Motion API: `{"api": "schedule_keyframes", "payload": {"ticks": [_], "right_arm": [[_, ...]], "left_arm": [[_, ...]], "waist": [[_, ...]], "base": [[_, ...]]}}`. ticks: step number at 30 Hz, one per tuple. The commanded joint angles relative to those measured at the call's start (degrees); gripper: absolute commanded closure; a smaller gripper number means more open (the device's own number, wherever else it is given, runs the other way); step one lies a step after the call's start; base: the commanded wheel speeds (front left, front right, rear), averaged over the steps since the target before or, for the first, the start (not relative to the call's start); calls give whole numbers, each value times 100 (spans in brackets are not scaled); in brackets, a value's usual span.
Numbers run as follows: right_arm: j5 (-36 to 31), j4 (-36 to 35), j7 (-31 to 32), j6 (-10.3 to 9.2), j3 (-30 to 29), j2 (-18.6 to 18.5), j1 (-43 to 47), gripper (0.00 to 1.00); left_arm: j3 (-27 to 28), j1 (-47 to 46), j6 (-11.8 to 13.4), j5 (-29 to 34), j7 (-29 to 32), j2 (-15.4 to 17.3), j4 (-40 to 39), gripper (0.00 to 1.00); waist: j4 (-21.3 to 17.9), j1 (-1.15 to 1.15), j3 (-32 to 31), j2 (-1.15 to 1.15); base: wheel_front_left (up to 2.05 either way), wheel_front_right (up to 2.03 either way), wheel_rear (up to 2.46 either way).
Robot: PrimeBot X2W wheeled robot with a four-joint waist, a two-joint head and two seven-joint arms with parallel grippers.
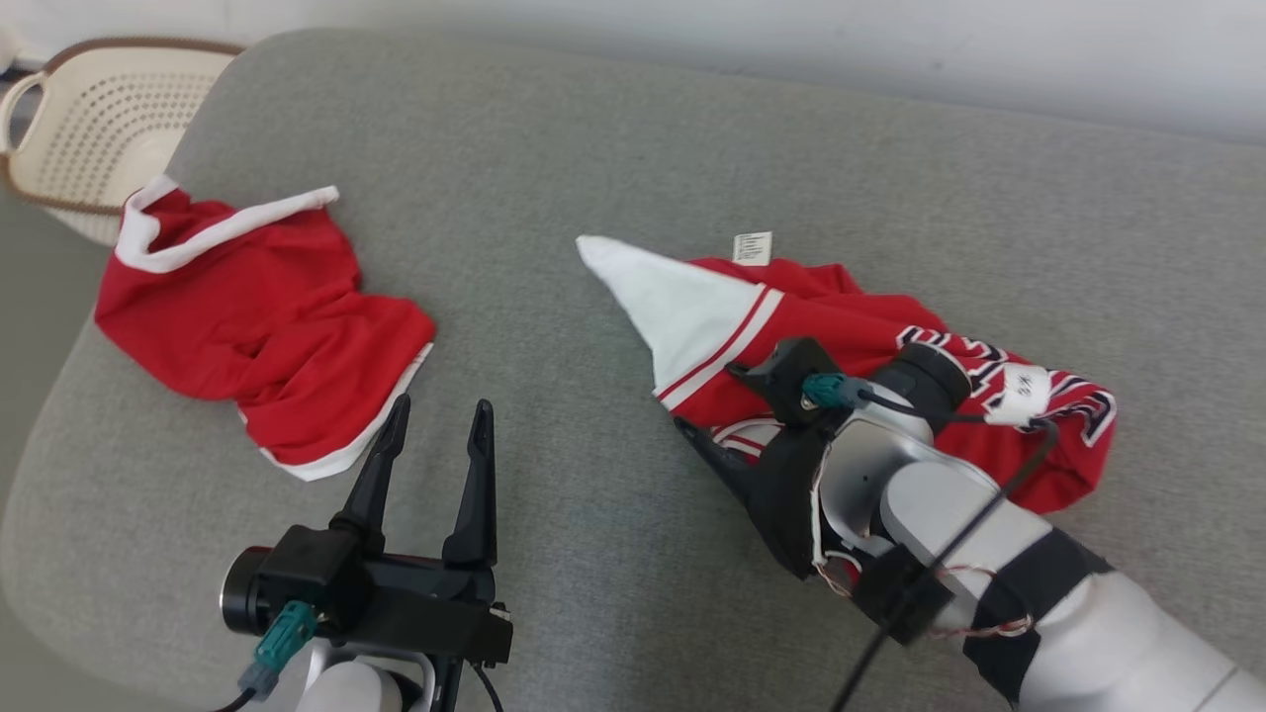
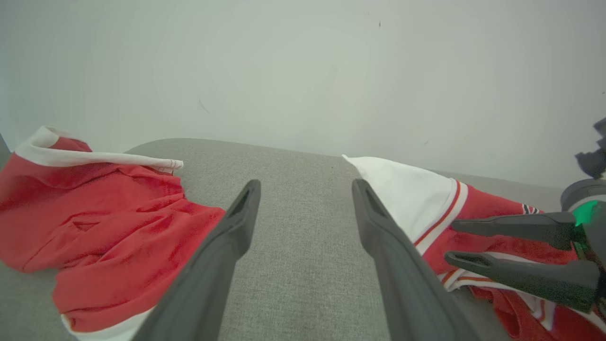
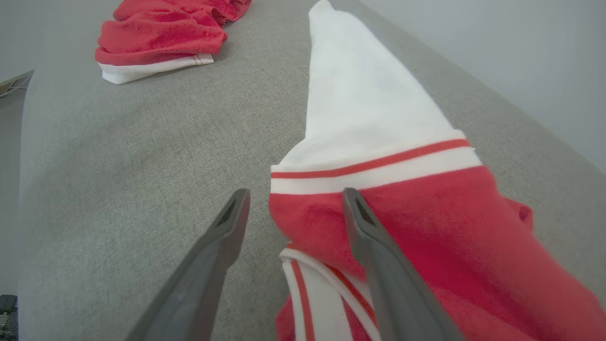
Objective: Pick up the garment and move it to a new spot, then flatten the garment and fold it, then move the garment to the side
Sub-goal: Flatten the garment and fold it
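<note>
1. Two garments lie crumpled on one grey, coarse-woven cushion (image 1: pixel 613 148) with rounded corners, well apart from each other.
2. One is a plain red garment (image 1: pixel 267 326) with white bands along its edges, bunched in soft folds on the robot's left side of the cushion.
3. One is the lettered jersey (image 1: pixel 890 336), on the right side of the cushion. It is red knit with a white panel tapering to a point, thin red-and-white stripes, dark-outlined lettering and a small white label (image 1: pixel 753 247) at its far edge.
4. Two grippers are here, each with two long, dark, tapering fingers. The left gripper (image 1: pixel 442 405) hovers over bare cushion just beside the plain garment's near hem, jaws wide apart, holding nothing.
5. The right gripper (image 3: pixel 296 194) has its jaws spread too, straddling the jersey's near edge, with one finger over red cloth and the other over grey weave. Whether they touch the cloth, I cannot tell.
6. One cream plastic basket (image 1: pixel 89 119), perforated and brown-rimmed, stands beyond the cushion's far left corner.
</note>
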Motion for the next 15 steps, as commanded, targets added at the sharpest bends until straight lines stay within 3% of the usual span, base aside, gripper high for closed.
{"api": "schedule_keyframes", "payload": {"ticks": [1, 11, 12, 13, 14, 15], "right_arm": [[10, 108, 39, 2, 104, 18, -152, 0], [635, 1469, 1007, 0, 1193, 112, -1030, 0], [757, 1540, 1046, 0, 1233, 129, -1058, 46], [815, 1587, 1063, 0, 1281, 137, -1102, 66], [911, 1626, 1024, 0, 1297, 141, -1142, 100], [1030, 1653, 1021, 0, 1313, 146, -1148, 100]], "left_arm": [[-18, -75, -26, 36, -14, -24, 24, 0], [-259, -215, -60, -128, -14, -106, 113, 0], [-289, -218, -44, -178, -14, -105, 111, 0], [-317, -221, -21, -206, -14, -104, 108, 0], [-337, -224, -1, -227, -14, -105, 106, 0], [-348, -223, 10, -237, -14, -105, 106, 0]], "waist": [[352, -1, 315, -1], [612, -1, 418, -1], [619, -1, 422, -1], [624, -1, 424, -1], [624, -1, 423, -1], [617, -1, 421, -1]], "base": [[0, 0, 0], [0, 0, 0], [0, 0, 0], [0, 0, 0], [0, 0, 0], [0, 0, 0]]}}
